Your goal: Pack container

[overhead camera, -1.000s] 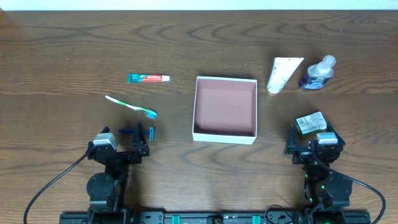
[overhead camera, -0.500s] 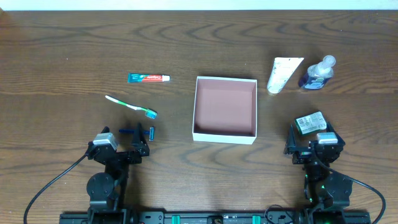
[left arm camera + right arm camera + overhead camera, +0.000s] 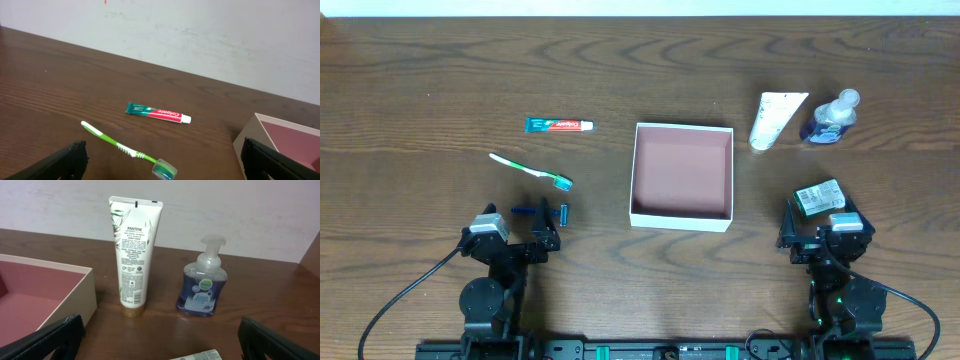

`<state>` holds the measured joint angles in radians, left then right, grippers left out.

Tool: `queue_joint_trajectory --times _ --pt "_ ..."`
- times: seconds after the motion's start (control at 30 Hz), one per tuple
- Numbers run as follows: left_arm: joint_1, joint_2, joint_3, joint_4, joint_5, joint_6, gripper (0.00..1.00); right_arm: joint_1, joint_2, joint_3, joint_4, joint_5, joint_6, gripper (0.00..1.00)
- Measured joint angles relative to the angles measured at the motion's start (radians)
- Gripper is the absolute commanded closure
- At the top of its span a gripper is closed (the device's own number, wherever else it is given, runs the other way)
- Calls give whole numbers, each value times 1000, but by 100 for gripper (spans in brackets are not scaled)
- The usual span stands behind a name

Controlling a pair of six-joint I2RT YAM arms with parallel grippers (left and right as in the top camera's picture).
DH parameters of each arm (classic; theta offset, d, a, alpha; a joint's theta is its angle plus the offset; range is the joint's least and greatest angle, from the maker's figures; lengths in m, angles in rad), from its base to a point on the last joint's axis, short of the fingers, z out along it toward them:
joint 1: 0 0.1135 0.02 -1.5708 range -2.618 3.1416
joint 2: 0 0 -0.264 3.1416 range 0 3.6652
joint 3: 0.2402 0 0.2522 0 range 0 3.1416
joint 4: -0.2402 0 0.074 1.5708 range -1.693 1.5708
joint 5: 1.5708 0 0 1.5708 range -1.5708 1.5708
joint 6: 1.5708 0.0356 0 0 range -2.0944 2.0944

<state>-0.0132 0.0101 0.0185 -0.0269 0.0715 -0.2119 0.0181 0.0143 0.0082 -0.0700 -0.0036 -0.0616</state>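
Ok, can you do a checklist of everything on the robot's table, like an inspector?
Surface: brown wooden table; no spills seen.
Job's things: container, open, nothing inside.
Clutter: toothpaste, toothbrush and a small blue item left of it; Pantene tube and soap bottle standing, green packet lying, on its right.
Grippers: left gripper and right gripper raised at the near edge, fingers open, holding nothing.
Cables: black cables curve along the near edge, touching no toiletries.
Surroundings: pale wall behind; nothing else seen.
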Motion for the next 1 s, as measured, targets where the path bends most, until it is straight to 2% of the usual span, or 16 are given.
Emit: queue_joint_trajectory --times 1.0 --pt "0 0 0 0 0 0 2 0 0 0 0 -5 15 1"
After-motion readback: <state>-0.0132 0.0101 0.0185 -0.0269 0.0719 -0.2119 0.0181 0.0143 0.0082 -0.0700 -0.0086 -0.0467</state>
